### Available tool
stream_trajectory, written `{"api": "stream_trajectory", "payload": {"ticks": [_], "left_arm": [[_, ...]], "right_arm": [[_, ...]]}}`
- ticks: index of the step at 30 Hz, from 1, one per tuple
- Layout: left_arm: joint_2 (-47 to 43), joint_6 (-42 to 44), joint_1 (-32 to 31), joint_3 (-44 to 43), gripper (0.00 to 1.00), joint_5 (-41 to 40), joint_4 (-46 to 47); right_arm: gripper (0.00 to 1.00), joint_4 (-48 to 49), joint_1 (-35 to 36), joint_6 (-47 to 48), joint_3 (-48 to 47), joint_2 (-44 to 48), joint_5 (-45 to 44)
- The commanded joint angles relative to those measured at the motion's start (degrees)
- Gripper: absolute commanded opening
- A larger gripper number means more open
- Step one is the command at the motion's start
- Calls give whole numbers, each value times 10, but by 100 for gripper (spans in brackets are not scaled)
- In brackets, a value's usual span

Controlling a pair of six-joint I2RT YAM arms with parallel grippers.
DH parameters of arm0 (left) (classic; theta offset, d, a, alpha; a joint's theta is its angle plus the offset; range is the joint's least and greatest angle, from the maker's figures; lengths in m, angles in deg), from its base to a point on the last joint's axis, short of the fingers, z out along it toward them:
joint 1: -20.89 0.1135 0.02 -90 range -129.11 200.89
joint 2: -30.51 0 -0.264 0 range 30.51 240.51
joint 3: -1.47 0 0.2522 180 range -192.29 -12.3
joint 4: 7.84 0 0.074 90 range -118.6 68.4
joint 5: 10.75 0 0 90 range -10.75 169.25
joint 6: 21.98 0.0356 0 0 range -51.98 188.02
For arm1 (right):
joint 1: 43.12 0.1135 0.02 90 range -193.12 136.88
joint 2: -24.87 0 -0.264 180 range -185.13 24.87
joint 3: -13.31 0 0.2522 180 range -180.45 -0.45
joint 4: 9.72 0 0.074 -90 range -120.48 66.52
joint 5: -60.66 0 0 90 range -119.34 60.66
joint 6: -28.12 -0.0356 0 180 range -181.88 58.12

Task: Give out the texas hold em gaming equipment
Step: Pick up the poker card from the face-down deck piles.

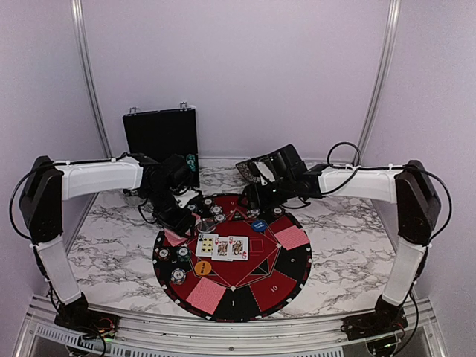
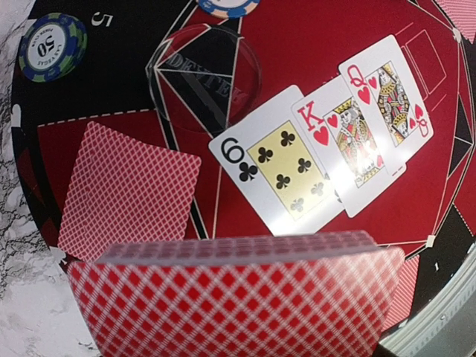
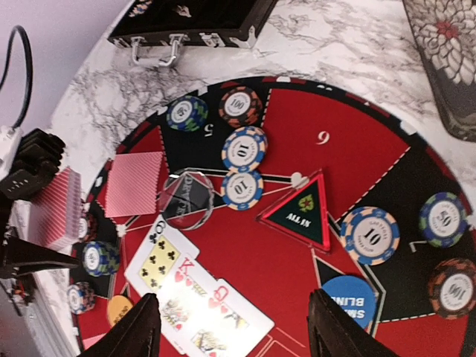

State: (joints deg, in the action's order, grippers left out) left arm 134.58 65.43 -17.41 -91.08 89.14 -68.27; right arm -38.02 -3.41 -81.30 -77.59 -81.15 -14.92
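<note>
Three face-up cards [image 2: 327, 141], the six of clubs, king of hearts and queen of hearts, lie overlapping in a row at the middle of the round mat [image 1: 290, 271]; two face-down cards lie just beside them, near the clear dealer disc [image 2: 201, 82]; the left gripper [image 1: 182, 218] clasps the red-backed deck [image 2: 238, 297] over the mat's edge, though its fingers are mostly hidden, so the exact hold is unclear; the right gripper [image 3: 238, 331] hangs above the row, fingers spread wide, holding nothing; striped chips [image 3: 244, 149] sit on the mat's far sectors.
</note>
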Motion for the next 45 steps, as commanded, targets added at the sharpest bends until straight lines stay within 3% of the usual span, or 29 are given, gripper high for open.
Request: {"api": "stream_trajectory", "payload": {"ticks": [1,7,16,45], "left_arm": [[-12,-7,-21,-28,34,-8,-16],[1,-12,-45,-50,34,-11,-27],[22,-16,-74,-89,34,-14,-39],[56,-14,-120,-153,34,-17,-60]], "right_arm": [[65,137,-27,-99,61,34,165],[64,286,-51,-203,148,44,275],[64,398,-52,-294,215,36,321],[64,488,-24,-377,220,-3,336]]}}
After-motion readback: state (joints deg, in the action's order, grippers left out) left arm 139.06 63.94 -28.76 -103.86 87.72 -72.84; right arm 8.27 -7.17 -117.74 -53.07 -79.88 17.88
